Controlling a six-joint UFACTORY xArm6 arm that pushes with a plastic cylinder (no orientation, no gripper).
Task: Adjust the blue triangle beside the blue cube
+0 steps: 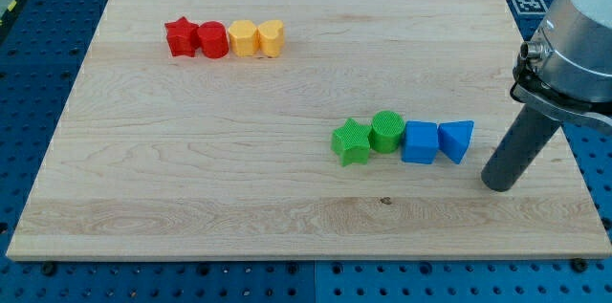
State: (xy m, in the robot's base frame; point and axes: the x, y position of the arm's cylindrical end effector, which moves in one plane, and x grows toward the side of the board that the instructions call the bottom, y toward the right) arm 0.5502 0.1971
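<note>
The blue triangle (457,140) lies on the wooden board (239,179), touching the right side of the blue cube (419,142). They end a row that starts with a green star (351,142) and a green cylinder (386,132) on the left. My tip (498,185) rests on the board to the right of and a little below the blue triangle, a short gap away from it.
At the view's top left a row holds a red star (179,37), a red cylinder (212,40), a yellow hexagon-like block (243,38) and a yellow heart (272,38). The arm's grey body (574,45) hangs over the board's right edge.
</note>
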